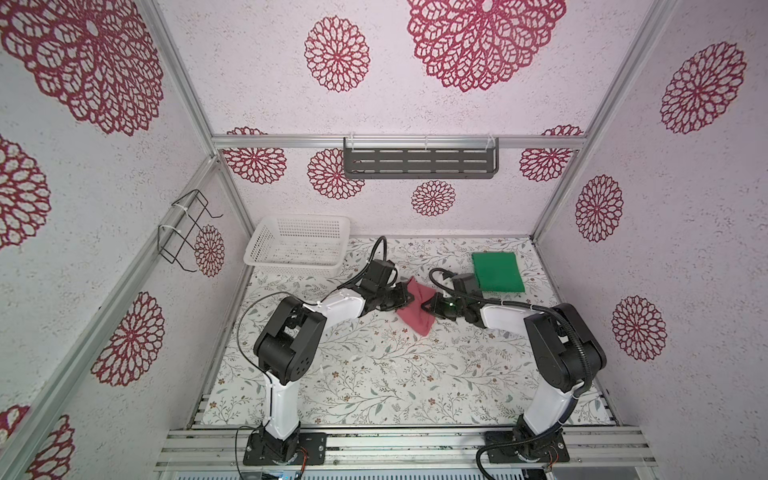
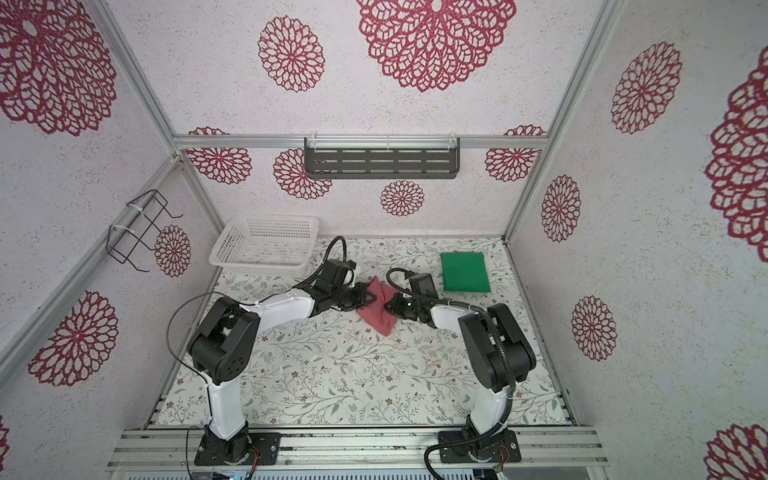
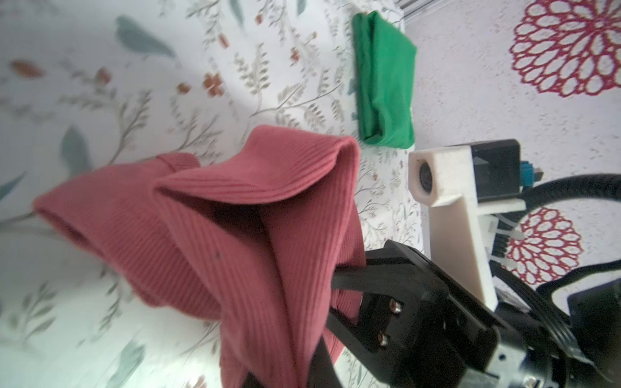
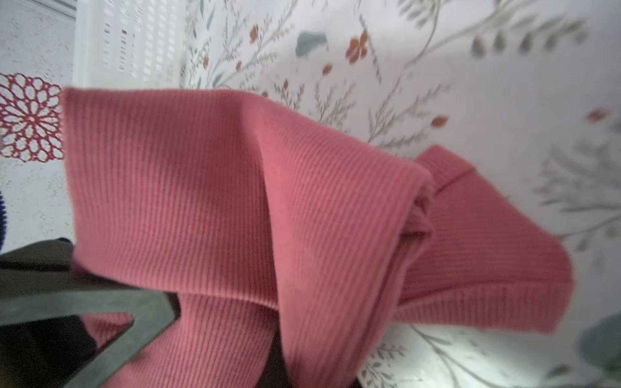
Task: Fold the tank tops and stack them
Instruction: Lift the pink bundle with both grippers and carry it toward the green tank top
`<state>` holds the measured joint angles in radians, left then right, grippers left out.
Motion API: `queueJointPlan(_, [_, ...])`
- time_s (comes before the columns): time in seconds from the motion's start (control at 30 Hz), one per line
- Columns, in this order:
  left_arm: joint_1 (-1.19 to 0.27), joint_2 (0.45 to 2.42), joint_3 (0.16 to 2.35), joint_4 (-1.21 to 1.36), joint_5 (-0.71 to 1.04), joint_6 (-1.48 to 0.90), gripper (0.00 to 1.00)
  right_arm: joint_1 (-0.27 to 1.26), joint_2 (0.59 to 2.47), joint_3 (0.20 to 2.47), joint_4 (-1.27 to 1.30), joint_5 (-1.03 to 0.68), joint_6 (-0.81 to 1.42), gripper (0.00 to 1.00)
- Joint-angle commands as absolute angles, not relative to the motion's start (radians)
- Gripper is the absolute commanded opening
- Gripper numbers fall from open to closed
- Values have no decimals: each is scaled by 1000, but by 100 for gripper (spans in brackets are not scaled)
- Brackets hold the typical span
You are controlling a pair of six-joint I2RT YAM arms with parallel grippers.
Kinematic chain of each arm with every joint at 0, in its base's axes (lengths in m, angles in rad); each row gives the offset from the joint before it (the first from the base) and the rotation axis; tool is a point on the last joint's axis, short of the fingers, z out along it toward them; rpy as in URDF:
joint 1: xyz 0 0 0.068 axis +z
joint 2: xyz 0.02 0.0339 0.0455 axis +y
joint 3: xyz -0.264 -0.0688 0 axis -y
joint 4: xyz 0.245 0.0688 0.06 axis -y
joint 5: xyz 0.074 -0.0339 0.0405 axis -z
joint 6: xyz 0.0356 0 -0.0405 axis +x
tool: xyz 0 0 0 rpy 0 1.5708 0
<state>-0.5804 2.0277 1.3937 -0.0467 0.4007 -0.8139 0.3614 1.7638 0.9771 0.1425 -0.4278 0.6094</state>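
Rose tank top clamped at nine and three by my left gripper and right gripper, probably for stacking.

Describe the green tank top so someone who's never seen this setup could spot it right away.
Find the floral table and go to its far right corner, across from the white basket. The green tank top lies there, a flat folded rectangle, unlike the bunched rose-red tank top mid-table.
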Motion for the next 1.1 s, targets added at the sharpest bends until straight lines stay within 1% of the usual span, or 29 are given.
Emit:
queueJointPlan(0.0, [-591, 2131, 1608, -75, 420, -760, 0, 292, 1680, 1056, 14, -477, 463, 0])
queueJointPlan(0.2, [-594, 2439, 2115, -118, 548, -768, 0, 134, 1665, 1188, -112, -495, 299, 0])
queueJointPlan(0.23, [-596, 2489, 2190, -105, 572, -770, 2, 113, 1670, 1213, -134, -492, 273, 0])
queueJointPlan(0.27, [-596, 2548, 2271, -75, 606, -774, 8, 89, 1678, 1239, -153, -493, 242, 0])
queueJointPlan(0.33, [-598, 2652, 2393, 17, 653, -808, 10, 45, 1698, 1287, -174, -504, 199, 0])
queueJointPlan(0.4, [-597, 2755, 2493, 172, 666, -911, 10, 0, 1733, 1342, -193, -526, 164, 0])
queueJointPlan(0.47, [-597, 2842, 2560, 330, 631, -1006, 9, -38, 1773, 1392, -205, -553, 142, 0])
queueJointPlan(0.5, [-601, 2885, 2592, 419, 608, -1041, 7, -53, 1795, 1419, -212, -566, 132, 0])
queueJointPlan(0.57, [-613, 2951, 2660, 513, 556, -1055, 6, -77, 1844, 1485, -256, -568, 104, 0])
queueJointPlan(0.63, [-634, 2994, 2733, 403, 473, -1014, 1, -94, 1888, 1547, -300, -571, 74, 0])
queueJointPlan(0.8, [-716, 2985, 2712, 320, 364, -893, 0, -145, 1961, 1646, -344, -587, 37, 0])
queueJointPlan(0.97, [-770, 3006, 2751, 304, 216, -869, 0, -202, 1970, 1654, -357, -584, -5, 0])
queueJointPlan(1.07, [-798, 3022, 2778, 305, 156, -853, 0, -234, 1972, 1654, -367, -586, -30, 0])
